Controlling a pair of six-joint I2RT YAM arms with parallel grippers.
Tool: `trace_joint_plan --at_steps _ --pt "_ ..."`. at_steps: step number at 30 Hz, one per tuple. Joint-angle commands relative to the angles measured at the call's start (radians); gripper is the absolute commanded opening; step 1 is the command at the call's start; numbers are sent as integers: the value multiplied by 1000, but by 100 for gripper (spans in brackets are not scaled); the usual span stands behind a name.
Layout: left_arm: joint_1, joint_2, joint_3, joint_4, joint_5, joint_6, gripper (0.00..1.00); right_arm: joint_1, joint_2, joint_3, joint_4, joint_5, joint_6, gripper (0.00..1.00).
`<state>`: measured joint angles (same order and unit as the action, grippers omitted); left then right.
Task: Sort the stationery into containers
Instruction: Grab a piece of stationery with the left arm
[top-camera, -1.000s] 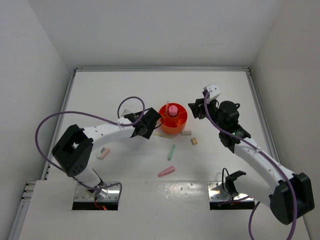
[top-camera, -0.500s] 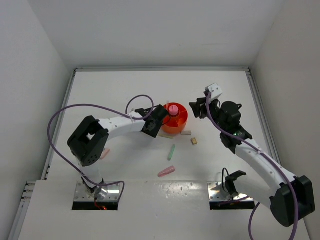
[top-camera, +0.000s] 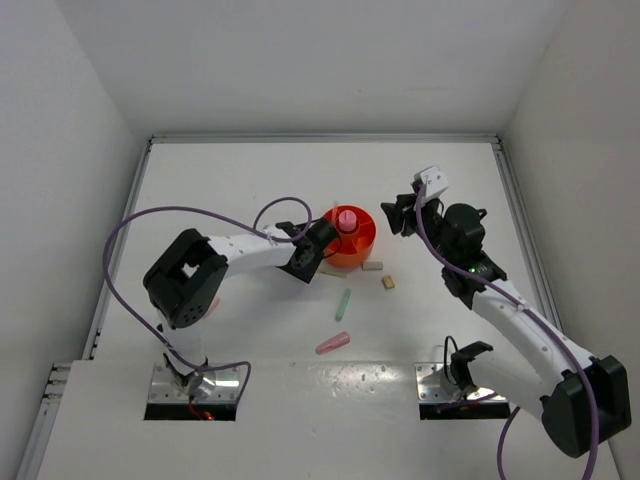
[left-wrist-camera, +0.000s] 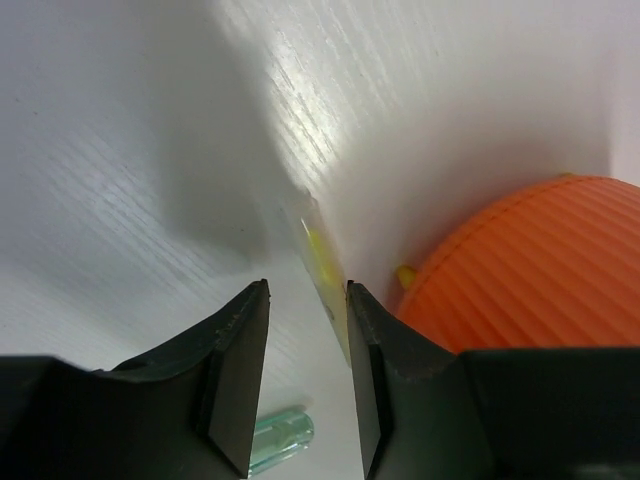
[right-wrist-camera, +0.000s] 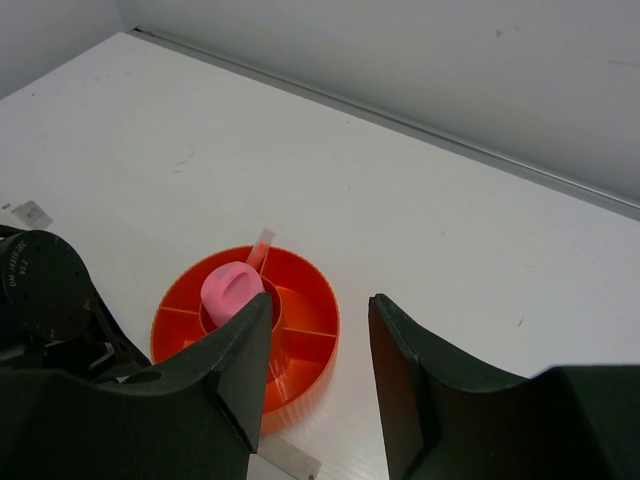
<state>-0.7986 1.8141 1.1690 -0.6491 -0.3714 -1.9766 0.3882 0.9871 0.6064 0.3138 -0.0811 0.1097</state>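
One round orange ribbed plastic tub (top-camera: 358, 250) holds one stubby pink-capped tube (top-camera: 346, 218) upright in its central well. At its 6 o'clock lie one pale green stick (top-camera: 344, 304) and, farther out, one pink stick (top-camera: 332, 343). One small beige block (top-camera: 388, 282) lies at 4 o'clock. The left gripper (left-wrist-camera: 306, 300), at 8 o'clock, has its fingers narrowly parted over one thin cream stick (left-wrist-camera: 318, 262) just beside the tub, not clamping it. The right gripper (right-wrist-camera: 320, 310), at 2 o'clock, gapes wide and holds nothing.

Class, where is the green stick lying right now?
Top view, centre: the green stick lies on the table between the orange tub and the pink stick.

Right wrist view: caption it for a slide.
Open right gripper facing the orange tub, pink-capped tube standing in its central well.
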Motion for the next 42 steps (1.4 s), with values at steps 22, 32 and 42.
trace_joint_plan --at_steps 22,32,42 --pt "18 86 34 -15 9 -176 42 -5 -30 15 56 11 19 44" --pt "45 96 12 -24 49 -157 41 -5 -30 15 65 11 19 44" --pt "55 44 -60 -43 89 -120 30 -14 -48 15 74 20 28 44"
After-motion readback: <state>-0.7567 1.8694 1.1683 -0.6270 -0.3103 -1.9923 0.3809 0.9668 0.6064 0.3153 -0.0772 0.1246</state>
